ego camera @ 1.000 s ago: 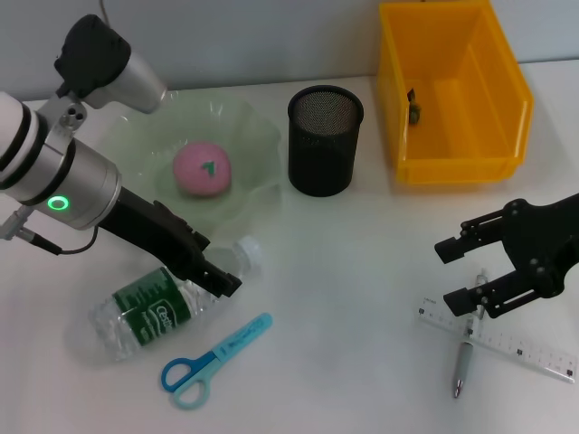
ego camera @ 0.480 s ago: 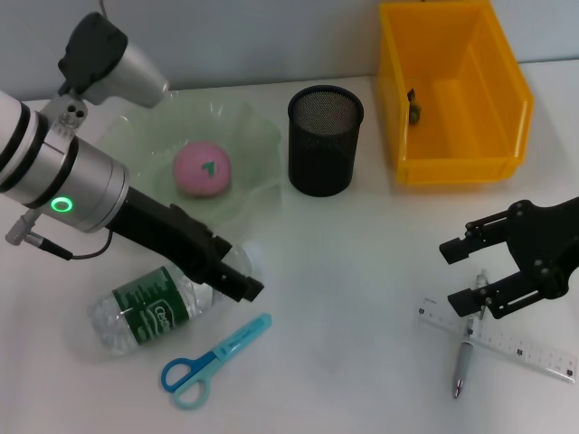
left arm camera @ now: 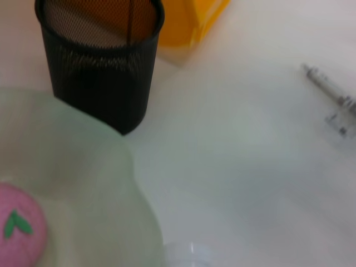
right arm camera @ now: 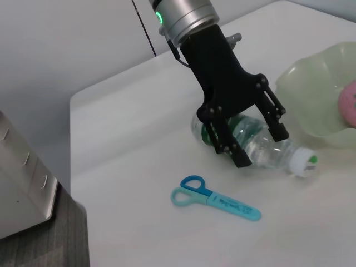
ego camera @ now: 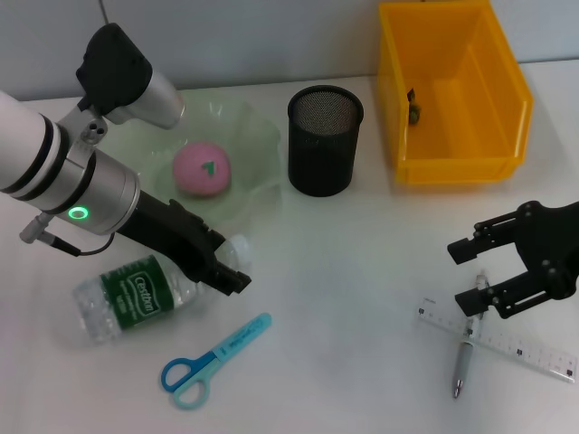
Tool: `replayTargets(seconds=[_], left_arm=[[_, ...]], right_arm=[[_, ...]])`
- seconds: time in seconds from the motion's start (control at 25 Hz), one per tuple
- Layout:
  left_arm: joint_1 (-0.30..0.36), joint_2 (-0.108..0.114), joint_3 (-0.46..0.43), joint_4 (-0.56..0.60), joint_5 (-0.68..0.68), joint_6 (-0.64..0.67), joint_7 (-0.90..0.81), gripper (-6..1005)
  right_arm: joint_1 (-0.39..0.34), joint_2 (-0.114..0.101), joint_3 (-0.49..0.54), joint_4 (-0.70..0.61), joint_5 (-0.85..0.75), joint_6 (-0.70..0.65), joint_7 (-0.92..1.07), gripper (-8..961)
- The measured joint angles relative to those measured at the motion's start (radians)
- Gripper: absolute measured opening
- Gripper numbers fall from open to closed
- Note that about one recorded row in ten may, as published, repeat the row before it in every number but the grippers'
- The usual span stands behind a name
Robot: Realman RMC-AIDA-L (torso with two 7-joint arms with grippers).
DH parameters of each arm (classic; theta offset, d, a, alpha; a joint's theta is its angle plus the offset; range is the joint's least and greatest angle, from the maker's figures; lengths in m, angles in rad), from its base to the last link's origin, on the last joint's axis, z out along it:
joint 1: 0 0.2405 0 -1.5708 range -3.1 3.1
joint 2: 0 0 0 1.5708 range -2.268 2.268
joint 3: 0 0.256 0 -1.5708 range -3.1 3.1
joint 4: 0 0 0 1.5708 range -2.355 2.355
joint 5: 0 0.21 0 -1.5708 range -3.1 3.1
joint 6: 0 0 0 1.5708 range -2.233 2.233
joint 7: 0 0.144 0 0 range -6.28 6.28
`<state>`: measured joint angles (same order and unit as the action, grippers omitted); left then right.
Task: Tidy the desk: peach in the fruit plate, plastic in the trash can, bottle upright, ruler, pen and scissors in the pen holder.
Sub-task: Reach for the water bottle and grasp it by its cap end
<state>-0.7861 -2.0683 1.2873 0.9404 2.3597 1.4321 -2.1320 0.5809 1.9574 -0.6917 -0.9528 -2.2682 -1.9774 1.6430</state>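
Observation:
A clear bottle (ego camera: pixel 136 297) with a green label lies on its side at the front left, its cap (ego camera: pixel 238 246) pointing toward the plate. My left gripper (ego camera: pixel 226 271) straddles it near the shoulder and is closed on it; this also shows in the right wrist view (right arm camera: pixel 260 146). The pink peach (ego camera: pixel 204 169) sits in the green fruit plate (ego camera: pixel 256 136). Blue scissors (ego camera: pixel 215 360) lie in front of the bottle. My right gripper (ego camera: pixel 460 276) is open just above the pen (ego camera: pixel 463 359) and the clear ruler (ego camera: pixel 516 345).
The black mesh pen holder (ego camera: pixel 324 140) stands at mid-back, beside the plate. The yellow bin (ego camera: pixel 457 167) stands at the back right with a small dark item (ego camera: pixel 412 104) inside. The table's front edge is in front of the scissors and ruler.
My left gripper pushed right along the bottle, then drew back. The bottle swung flatter and shifted left. My right gripper drifted slightly right over the pen.

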Motion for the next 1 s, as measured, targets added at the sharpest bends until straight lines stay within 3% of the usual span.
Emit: replayTargets(seconds=[0.52,1.0], left_arm=[[0.037,-0.002,0.008,0.083,0.004,0.051,-0.022,769],[0.060,-0.001,0.034,0.107,0.005,0.002,-0.019,765]], right_arm=[[-0.009,0.003,0.003,-0.020,0.005,-0.014,0.009,758],[-0.008,0.003,0.014,-0.021,0.007,-0.019,0.013,759]])
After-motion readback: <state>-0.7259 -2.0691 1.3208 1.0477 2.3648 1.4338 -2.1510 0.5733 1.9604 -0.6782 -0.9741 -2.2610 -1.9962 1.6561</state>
